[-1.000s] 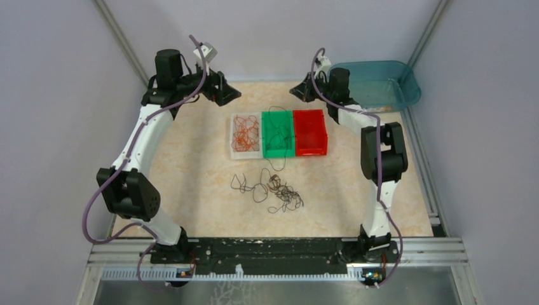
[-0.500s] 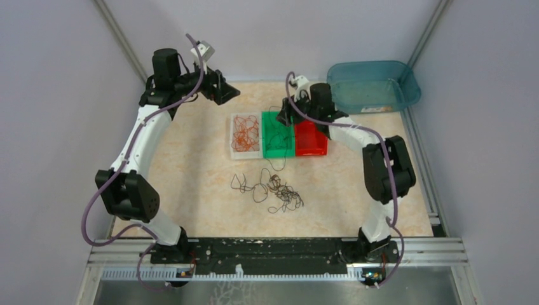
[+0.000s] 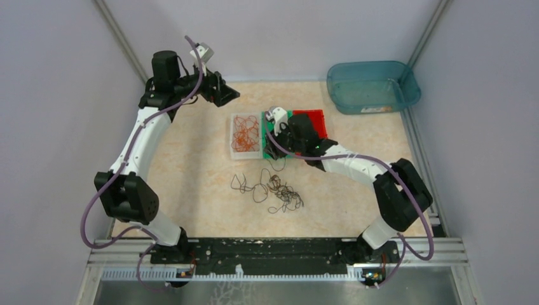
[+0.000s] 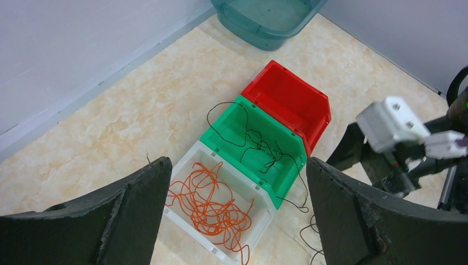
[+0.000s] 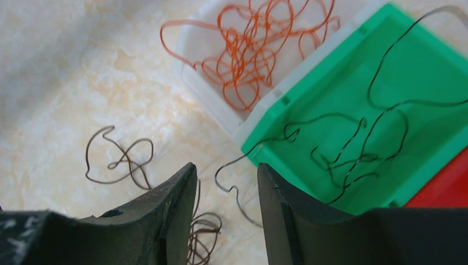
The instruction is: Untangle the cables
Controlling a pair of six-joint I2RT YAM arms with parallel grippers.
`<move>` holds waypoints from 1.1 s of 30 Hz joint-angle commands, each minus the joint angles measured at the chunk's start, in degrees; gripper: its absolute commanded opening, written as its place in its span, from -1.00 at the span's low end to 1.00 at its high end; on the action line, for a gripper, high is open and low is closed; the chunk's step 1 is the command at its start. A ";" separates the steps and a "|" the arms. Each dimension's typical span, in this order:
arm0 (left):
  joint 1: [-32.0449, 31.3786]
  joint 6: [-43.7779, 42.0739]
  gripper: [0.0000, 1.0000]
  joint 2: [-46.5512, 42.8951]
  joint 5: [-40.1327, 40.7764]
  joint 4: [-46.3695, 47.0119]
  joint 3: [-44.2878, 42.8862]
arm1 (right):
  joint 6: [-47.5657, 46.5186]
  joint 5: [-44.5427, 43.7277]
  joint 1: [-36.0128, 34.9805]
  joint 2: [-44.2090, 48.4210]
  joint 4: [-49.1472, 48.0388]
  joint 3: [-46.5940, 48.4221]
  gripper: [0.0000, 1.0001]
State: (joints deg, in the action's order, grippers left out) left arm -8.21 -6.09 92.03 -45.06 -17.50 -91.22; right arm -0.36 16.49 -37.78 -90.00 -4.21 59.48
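A loose tangle of dark brown and black cables (image 3: 278, 190) lies on the table in front of three bins. Orange cables (image 4: 209, 200) fill the white bin (image 3: 235, 151). Thin black cables (image 4: 259, 146) lie in the green bin (image 4: 282, 190), and one end trails over its front edge onto the table (image 5: 237, 190). My right gripper (image 5: 225, 179) hovers over that front edge, open, holding nothing, with the trailing end showing below between its fingers. In the top view it (image 3: 273, 150) covers part of the green bin. My left gripper (image 4: 237, 185) hangs wide open and empty, high behind the bins (image 3: 226, 95).
A red bin (image 3: 316, 118) stands right of the green one, with no cable showing in it. A teal tub (image 3: 372, 86) sits at the back right corner. Brown loops (image 5: 124, 157) lie on the table left of my right fingers. Grey walls enclose the table.
My right arm has swung from the back by the teal tub forward over the green bin, and its gripper has gone from shut to open. The left arm has barely moved.
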 commanded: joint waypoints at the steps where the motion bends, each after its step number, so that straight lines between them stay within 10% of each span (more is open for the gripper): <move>1: 0.38 0.60 0.93 -2.28 -1.37 2.20 0.86 | 2.58 -11.21 -4.76 -0.23 0.43 -2.20 -0.10; 33: 1.29 0.31 0.90 -3.23 -2.57 2.03 1.40 | 13.27 -20.07 -8.71 -11.58 -7.75 -1.32 -0.12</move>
State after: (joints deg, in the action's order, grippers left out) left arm -7.42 -5.80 90.74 -46.04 -16.69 -90.30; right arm 9.87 -4.95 -46.00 -102.56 -7.44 56.69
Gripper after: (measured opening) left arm 0.956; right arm 0.399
